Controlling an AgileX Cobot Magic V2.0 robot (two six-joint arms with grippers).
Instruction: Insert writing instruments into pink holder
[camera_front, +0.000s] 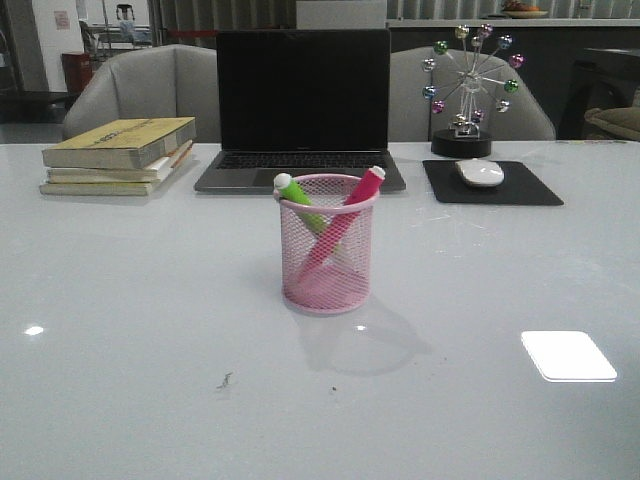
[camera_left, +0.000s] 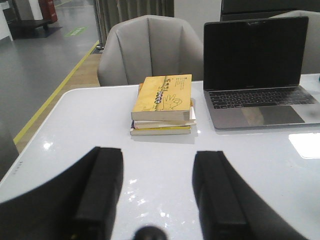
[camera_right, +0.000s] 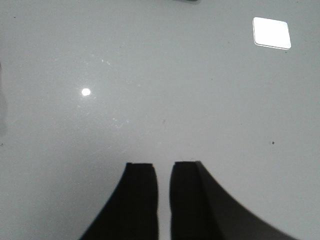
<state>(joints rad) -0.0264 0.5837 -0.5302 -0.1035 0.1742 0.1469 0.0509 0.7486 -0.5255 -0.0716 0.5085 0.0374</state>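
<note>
green marker & pink marker crossed inside pink holder; left pincer released, right pincer near-clenched, empty

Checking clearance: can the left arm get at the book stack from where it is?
Probably yes: the open left gripper faces the books with only bare table between.
</note>
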